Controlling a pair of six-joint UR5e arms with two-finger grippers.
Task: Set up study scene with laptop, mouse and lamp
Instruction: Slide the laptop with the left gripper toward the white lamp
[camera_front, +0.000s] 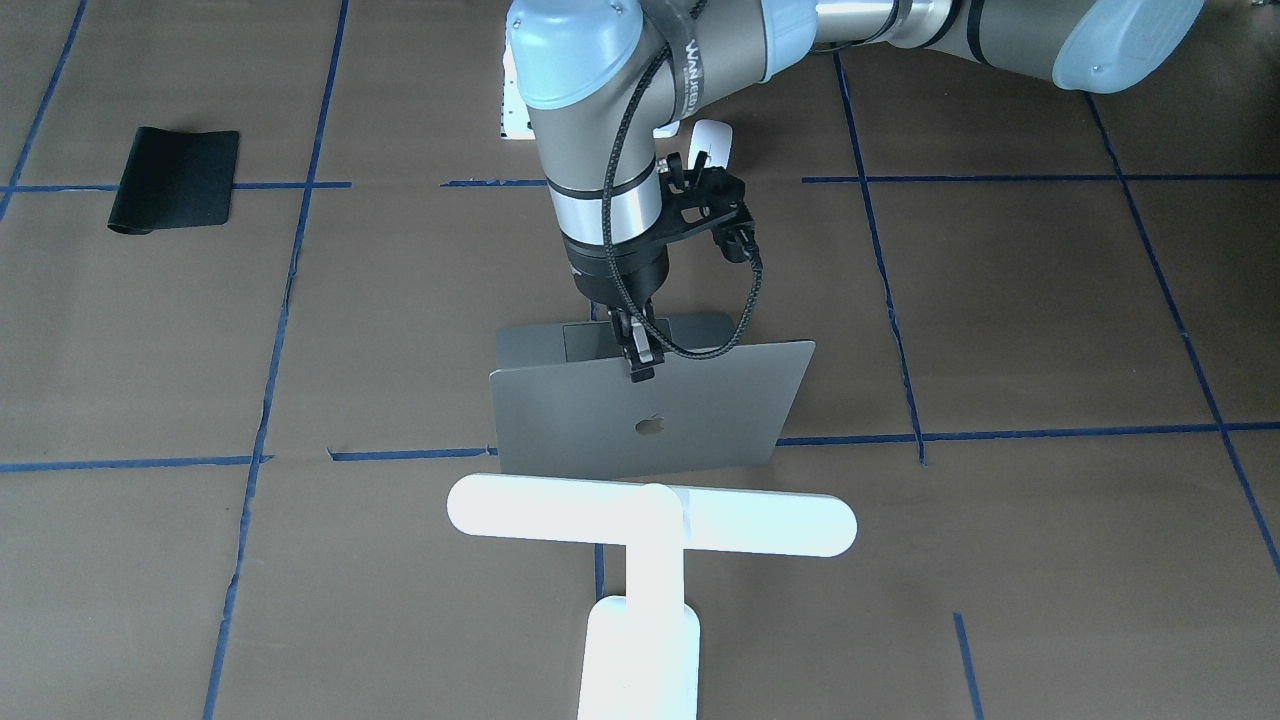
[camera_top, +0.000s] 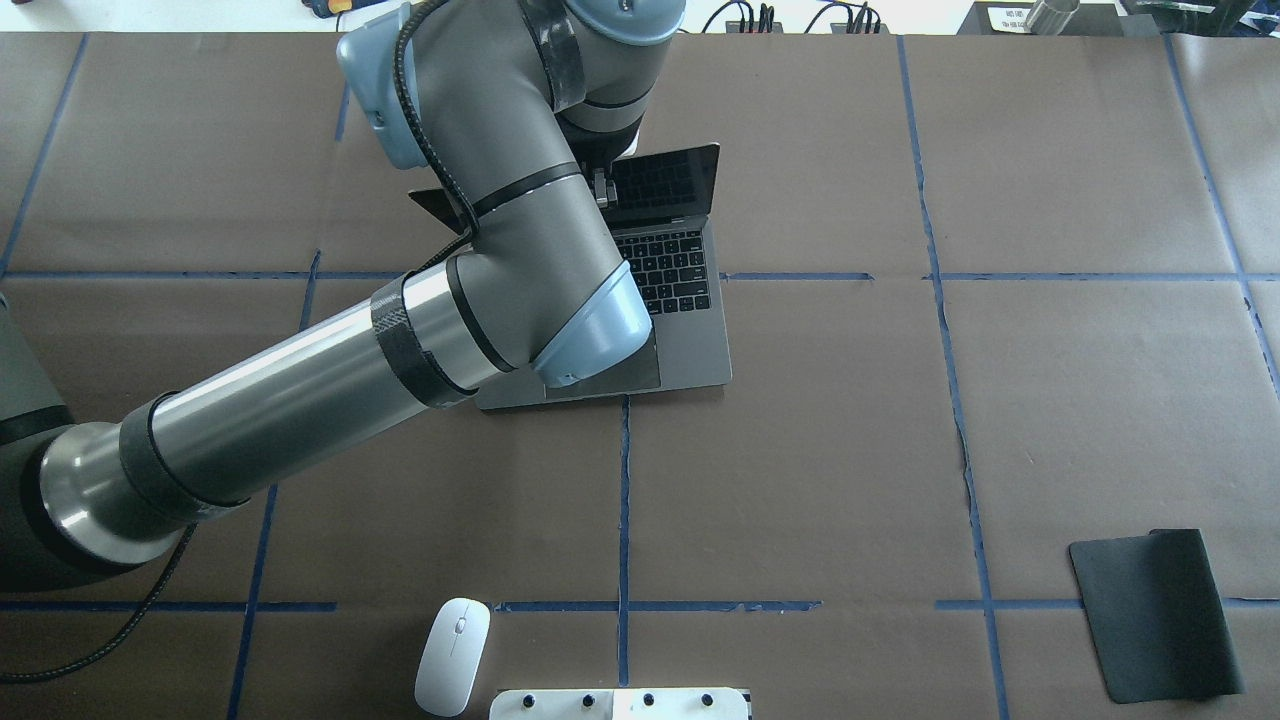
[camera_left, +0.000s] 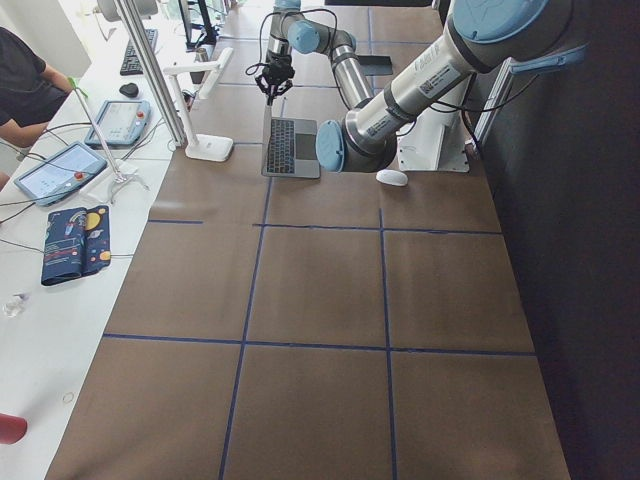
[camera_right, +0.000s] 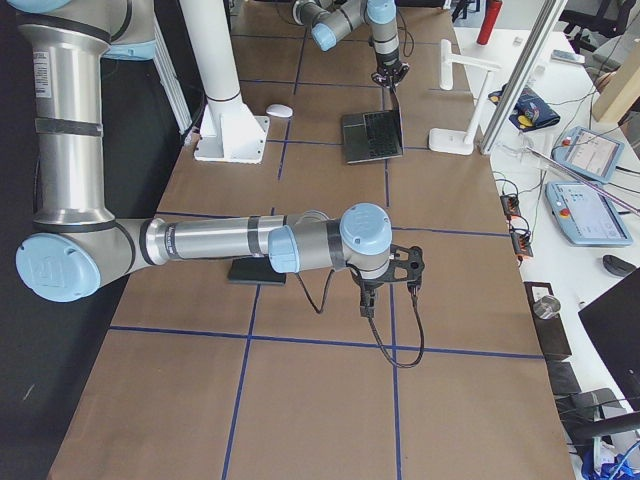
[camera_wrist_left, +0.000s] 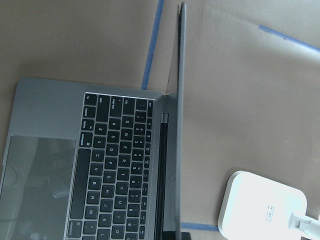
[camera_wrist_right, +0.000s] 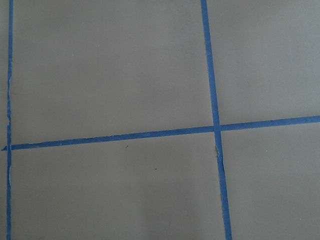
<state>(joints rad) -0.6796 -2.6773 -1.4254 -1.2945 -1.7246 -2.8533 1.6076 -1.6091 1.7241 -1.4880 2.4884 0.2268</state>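
Left end effector clamps laptop lid's top edge, prob. to set screen angle for study scene; right end effector open/closed: can't tell.

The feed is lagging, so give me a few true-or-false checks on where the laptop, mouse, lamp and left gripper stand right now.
The slim space-grey metal laptop is open: true.
The small white oval mouse lies on the black rectangular mouse pad: false; it lies on the brown table beside the white bolted pedestal, far from the pad.
The left gripper is on the lid's top edge: true.
The white T-shaped lamp lies tipped over: false; it stands upright on its base, beyond the lid's back.
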